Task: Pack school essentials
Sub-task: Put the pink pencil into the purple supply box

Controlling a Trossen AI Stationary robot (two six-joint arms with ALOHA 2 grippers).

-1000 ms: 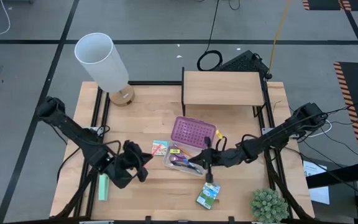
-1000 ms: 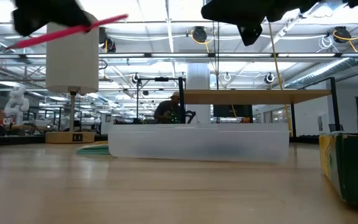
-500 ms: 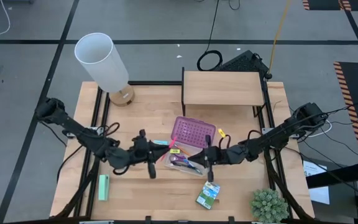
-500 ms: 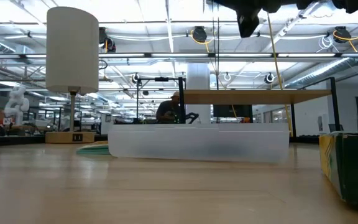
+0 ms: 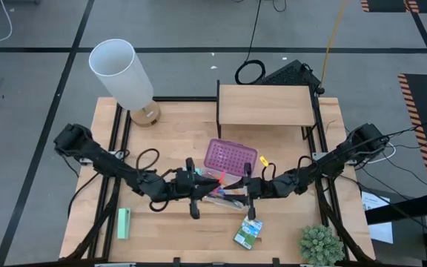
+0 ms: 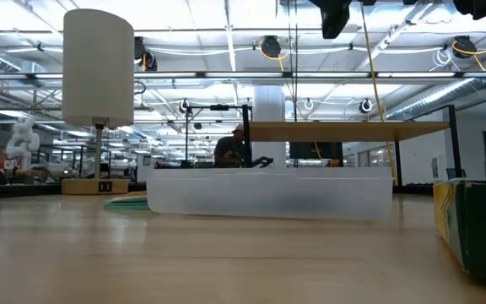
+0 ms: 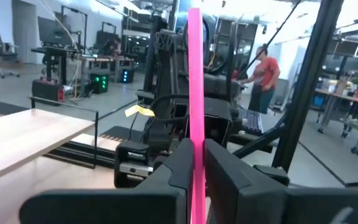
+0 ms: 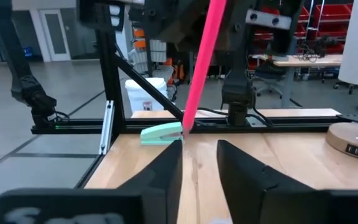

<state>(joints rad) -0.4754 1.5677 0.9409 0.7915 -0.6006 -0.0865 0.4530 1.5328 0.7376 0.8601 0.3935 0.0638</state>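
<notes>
My left gripper is shut on a pink-red pencil at the left end of the clear plastic case, whose purple lid lies just behind it. Facing it from the case's right end, my right gripper hangs open with nothing between its fingers. The case holds dark and purple stationery. A green-yellow crayon box lies near the front edge. A tiny yellow piece lies right of the lid. My left gripper pinches the pencil's shaft between its two fingers. The pencil's long free part sticks out past the fingertips. The pencil is lifted clear of the table and slants, its tip lowest in the right wrist view.
A mint-green block lies at the front left. A white lamp stands at the back left, a wooden shelf at the back middle and a small plant at the front right corner.
My left gripper has carried the pencil toward the table's right edge, from the front left area up to the left end of the clear case, staying shut on it. It has risen out of the low view's picture.
</notes>
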